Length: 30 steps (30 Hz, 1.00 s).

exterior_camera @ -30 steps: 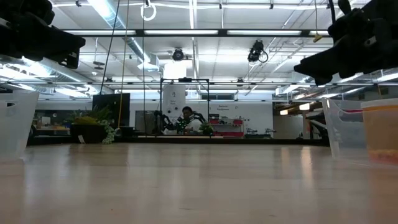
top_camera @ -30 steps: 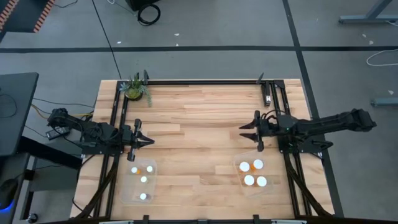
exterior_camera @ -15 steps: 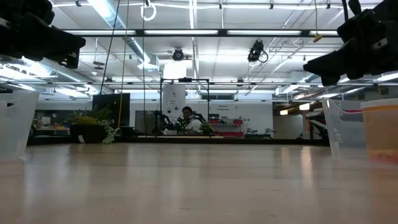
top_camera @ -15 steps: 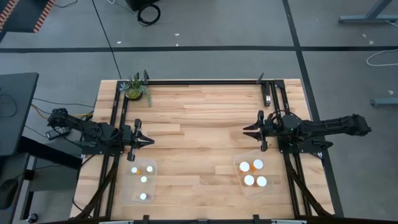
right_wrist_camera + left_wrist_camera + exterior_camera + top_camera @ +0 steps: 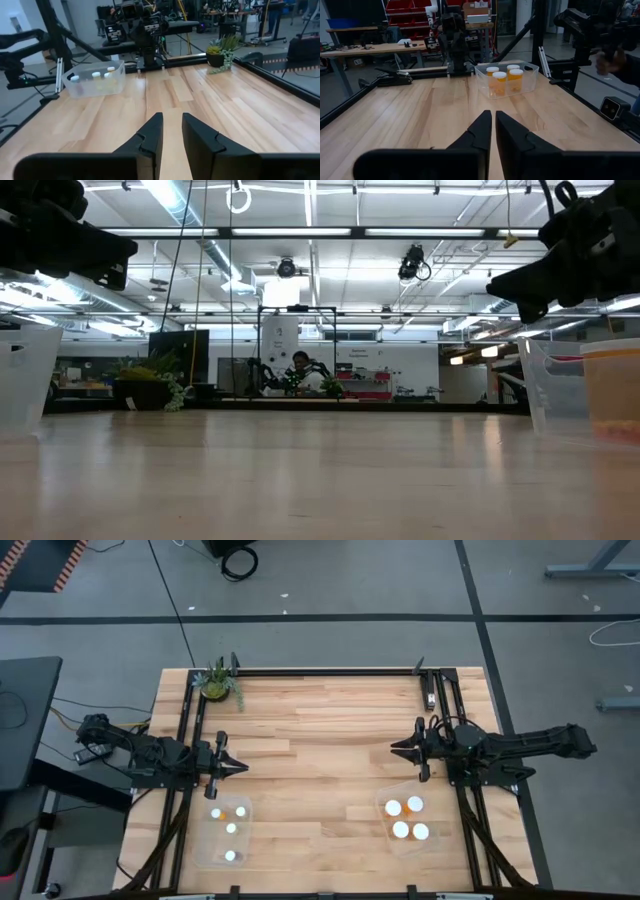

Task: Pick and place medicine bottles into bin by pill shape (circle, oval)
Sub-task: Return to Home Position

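Several narrower white-capped medicine bottles [image 5: 231, 828] stand in a clear bin [image 5: 207, 845] at the near left; they also show in the right wrist view [image 5: 96, 75]. Several wider bottles [image 5: 406, 819] with orange bodies [image 5: 506, 81] stand in a clear bin [image 5: 384, 824] at the near right. My left gripper [image 5: 244, 768] hovers shut and empty just beyond the left bin, pointing right. My right gripper [image 5: 392, 748] hovers beyond the right bin, pointing left, empty, with a narrow gap between its fingers [image 5: 171, 131].
A green potted plant [image 5: 217, 684] stands at the table's far left corner. Black frame rails [image 5: 330, 671] run along the far edge and both sides. Bare wood [image 5: 315, 770] lies between the two grippers. A person [image 5: 300, 364] sits far off in the room.
My right gripper has drawn back a little toward the table's right edge, staying above the table. The bottles and bins have kept still.
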Each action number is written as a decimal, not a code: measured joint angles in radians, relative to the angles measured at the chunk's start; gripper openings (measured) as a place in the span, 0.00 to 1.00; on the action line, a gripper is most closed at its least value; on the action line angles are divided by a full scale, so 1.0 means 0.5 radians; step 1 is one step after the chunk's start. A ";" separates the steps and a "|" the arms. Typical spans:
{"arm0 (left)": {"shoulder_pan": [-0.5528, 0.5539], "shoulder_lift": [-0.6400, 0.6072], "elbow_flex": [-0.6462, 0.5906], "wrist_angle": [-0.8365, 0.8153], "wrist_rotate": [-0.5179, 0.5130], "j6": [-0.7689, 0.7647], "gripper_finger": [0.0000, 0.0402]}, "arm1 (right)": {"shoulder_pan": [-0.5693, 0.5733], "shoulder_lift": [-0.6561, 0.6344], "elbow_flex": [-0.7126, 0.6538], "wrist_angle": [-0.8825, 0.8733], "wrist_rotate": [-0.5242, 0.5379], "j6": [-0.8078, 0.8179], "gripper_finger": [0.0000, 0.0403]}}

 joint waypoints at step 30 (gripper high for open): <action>0.000 -0.001 0.000 0.000 0.000 0.000 0.08 | 0.000 0.000 0.001 0.000 -0.001 0.039 0.20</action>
